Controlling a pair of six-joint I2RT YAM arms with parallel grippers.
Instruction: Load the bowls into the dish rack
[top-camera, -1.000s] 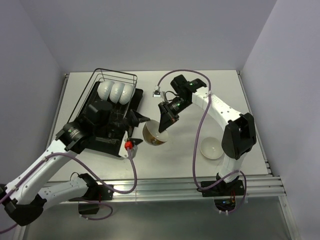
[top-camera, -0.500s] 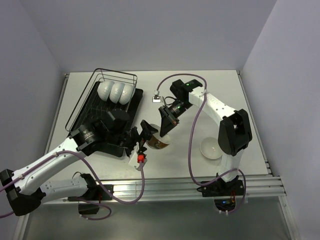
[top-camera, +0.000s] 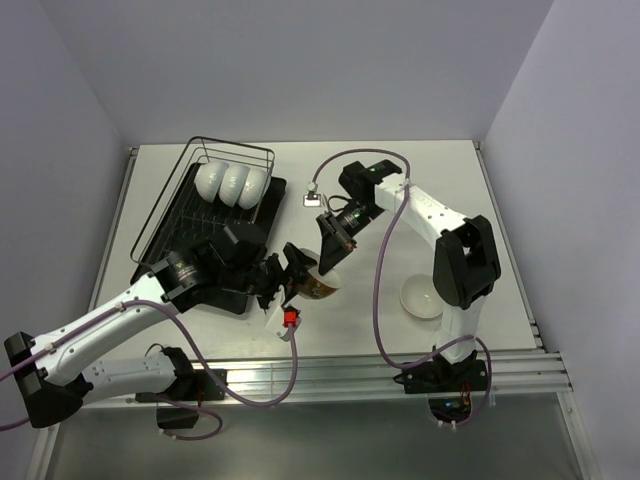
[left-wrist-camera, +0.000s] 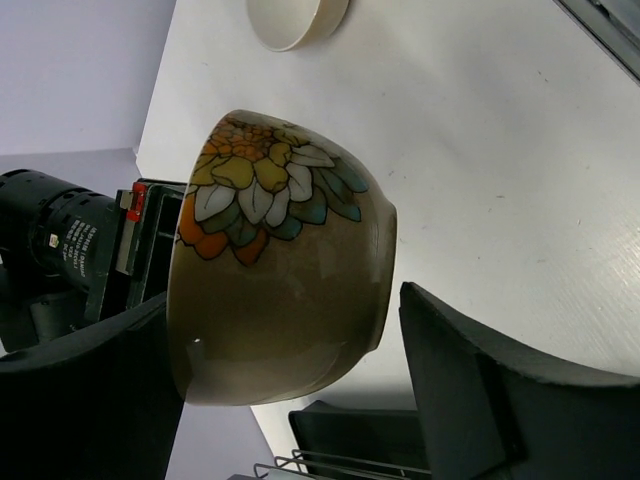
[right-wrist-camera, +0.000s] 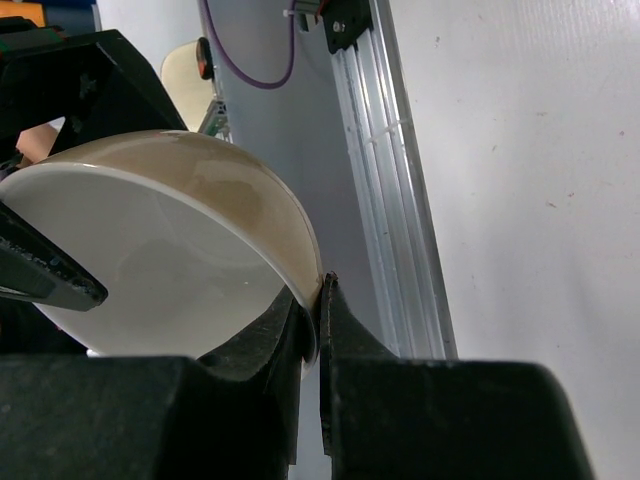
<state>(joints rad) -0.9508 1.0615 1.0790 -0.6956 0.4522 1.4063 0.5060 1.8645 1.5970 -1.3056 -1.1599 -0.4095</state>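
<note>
My right gripper (top-camera: 328, 262) is shut on the rim of a tan bowl (top-camera: 318, 284) with a flower pattern and a white inside, holding it tilted above the table. In the right wrist view its jaws (right-wrist-camera: 320, 300) pinch the bowl's rim (right-wrist-camera: 170, 230). My left gripper (top-camera: 291, 272) is open, one finger on each side of this bowl (left-wrist-camera: 280, 250), apart from it. The dish rack (top-camera: 175, 215) stands at the back left with three white bowls (top-camera: 232, 183) upright at its far end. One more white bowl (top-camera: 423, 297) sits on the table at the right.
The rack's black tray (top-camera: 275, 190) lies just left of the held bowl. The cream bowl on the table shows at the top of the left wrist view (left-wrist-camera: 298, 18). The aluminium rail (top-camera: 380, 365) runs along the near edge. Walls close in left, back and right.
My left arm has moved down and slightly right at the held bowl, its open fingers now on either side of it. The right gripper with the bowl has shifted slightly.
</note>
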